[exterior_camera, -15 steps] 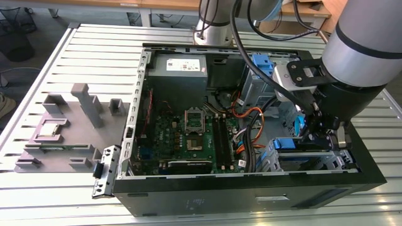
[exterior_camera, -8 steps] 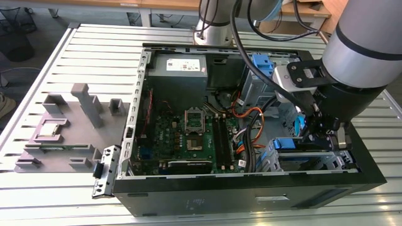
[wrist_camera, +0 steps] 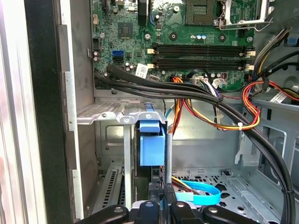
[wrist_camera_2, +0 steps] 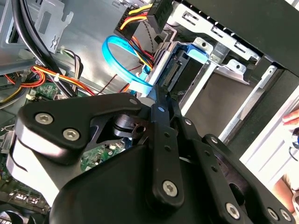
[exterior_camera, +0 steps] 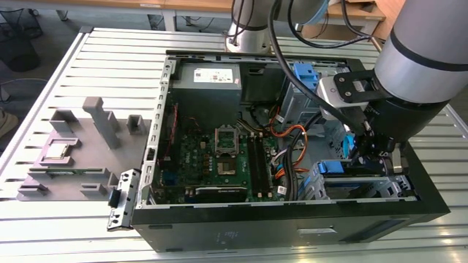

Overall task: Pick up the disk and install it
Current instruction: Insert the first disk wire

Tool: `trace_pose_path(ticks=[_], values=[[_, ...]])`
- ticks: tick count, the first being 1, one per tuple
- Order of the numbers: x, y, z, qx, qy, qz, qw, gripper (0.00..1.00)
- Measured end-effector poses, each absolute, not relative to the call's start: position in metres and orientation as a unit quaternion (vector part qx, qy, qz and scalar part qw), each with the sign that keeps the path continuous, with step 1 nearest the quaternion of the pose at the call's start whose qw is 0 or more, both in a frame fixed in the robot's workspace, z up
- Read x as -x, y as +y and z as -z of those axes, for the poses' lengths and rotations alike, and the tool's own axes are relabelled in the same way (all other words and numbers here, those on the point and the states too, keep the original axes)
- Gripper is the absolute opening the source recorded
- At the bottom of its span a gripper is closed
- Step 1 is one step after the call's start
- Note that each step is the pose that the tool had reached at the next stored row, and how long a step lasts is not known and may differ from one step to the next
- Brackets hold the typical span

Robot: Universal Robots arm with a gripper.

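The gripper [wrist_camera: 162,192], fingers drawn almost together, seems to press the end of the disk [wrist_camera: 152,144]. The disk stands edgewise in the drive cage [wrist_camera: 107,112], near corner of the computer case [exterior_camera: 292,224], exterior view's right.

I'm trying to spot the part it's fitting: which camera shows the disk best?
The first wrist view: the disk sits in the metal bay, blue-framed end facing the camera. The second wrist view shows its end past the gripper; in the exterior view the arm hides most of it.
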State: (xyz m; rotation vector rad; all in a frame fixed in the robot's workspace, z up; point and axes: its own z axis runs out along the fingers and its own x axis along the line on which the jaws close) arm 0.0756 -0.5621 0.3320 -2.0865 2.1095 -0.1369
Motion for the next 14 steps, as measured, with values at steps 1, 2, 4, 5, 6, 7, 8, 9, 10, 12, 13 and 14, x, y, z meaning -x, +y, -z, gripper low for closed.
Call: trace_pose_path(ticks=[1,2,4,5,6,7,8,9,10,12,13,14], values=[[-0.0756,-0.5621,-0.3319,0.700,0.708,0.046,0.086,0.16],[-0.0756,-0.5621,-0.3319,0.700,0.708,0.046,0.086,0.16],[-0.0756,-0.5620,-0.3312,0.700,0.708,0.046,0.086,0.16],[-0.0757,-0.5621,-0.3305,0.700,0.708,0.046,0.086,0.16],[-0.0757,-0.5621,-0.3299,0.700,0.708,0.046,0.086,0.16],[-0.0757,-0.5621,-0.3293,0.700,0.708,0.047,0.086,0.16],[-0.0757,-0.5621,-0.3291,0.700,0.708,0.047,0.086,0.16],[-0.0757,-0.5621,-0.3291,0.700,0.708,0.047,0.086,0.16],[-0.0756,-0.5621,-0.3291,0.700,0.708,0.047,0.086,0.16],[-0.0756,-0.5621,-0.3286,0.700,0.708,0.047,0.087,0.16],[-0.0756,-0.5621,-0.3280,0.700,0.708,0.047,0.087,0.16],[-0.0756,-0.5621,-0.3276,0.700,0.707,0.047,0.087,0.16]])
